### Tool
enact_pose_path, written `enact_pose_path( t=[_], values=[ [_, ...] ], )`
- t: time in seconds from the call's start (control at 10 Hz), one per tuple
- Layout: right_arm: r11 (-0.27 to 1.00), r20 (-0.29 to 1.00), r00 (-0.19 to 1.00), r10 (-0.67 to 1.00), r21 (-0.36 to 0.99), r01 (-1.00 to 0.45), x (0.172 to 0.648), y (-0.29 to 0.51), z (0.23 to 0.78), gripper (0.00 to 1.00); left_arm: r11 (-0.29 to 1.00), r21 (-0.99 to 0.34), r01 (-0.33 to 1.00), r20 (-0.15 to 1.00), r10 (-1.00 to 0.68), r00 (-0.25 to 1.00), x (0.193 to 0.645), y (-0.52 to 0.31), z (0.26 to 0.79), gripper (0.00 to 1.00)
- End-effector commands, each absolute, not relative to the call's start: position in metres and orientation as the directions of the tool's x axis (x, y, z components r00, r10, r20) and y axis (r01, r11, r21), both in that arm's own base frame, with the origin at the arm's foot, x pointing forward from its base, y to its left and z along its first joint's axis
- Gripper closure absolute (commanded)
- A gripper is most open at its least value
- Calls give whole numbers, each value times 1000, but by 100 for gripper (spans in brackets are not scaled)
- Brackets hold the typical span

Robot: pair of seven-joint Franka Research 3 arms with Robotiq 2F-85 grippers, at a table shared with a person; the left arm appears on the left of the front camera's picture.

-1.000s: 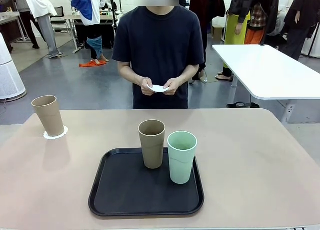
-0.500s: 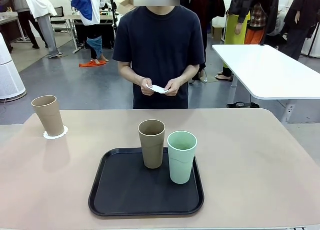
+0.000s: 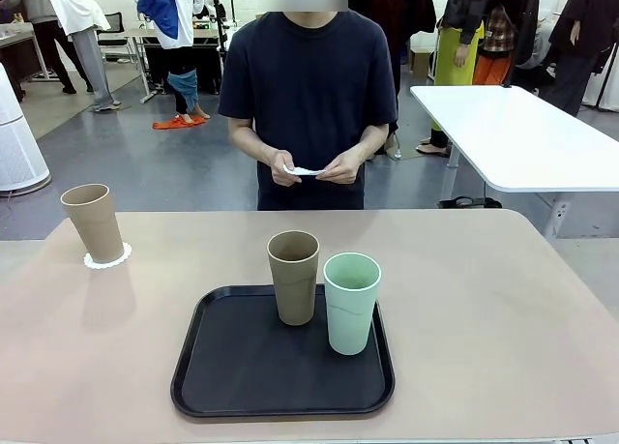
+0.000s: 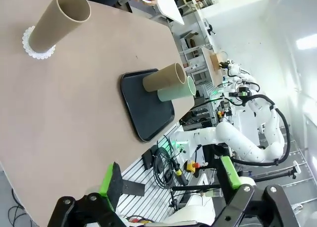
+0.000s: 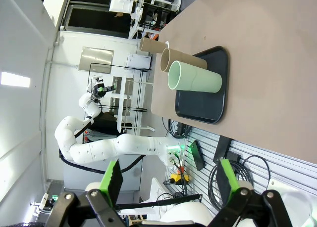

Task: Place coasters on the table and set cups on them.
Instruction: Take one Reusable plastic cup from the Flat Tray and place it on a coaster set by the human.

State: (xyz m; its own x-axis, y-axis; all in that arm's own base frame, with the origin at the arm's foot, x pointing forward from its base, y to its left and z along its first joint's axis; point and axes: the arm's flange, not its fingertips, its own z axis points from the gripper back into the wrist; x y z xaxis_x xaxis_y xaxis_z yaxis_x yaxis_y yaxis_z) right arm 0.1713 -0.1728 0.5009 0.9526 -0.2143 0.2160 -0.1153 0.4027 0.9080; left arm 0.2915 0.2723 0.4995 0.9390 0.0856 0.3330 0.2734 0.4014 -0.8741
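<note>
A matte black rounded-square plastic tray (image 3: 242,376) lies centre front. Beyond it stands a person in a dark navy T-shirt (image 3: 308,86); farther right, a white rectangular table (image 3: 522,134) on grey floor (image 3: 145,163)

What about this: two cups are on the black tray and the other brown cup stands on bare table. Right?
Not quite. The front view shows the other brown cup standing on a white coaster, not on bare table. A brown cup and a green cup are on the black tray.
</note>
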Motion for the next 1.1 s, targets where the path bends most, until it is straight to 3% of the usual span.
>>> enact_pose_path(
  t=[0.0,1.0],
  values=[
    [385,233,950,-210,912,-139,172,-173,501,0,401,-876,268,330,92,940,293,270,507,0],
    [385,233,950,-210,912,-139,172,-173,501,0,401,-876,268,330,92,940,293,270,507,0]
  ],
)
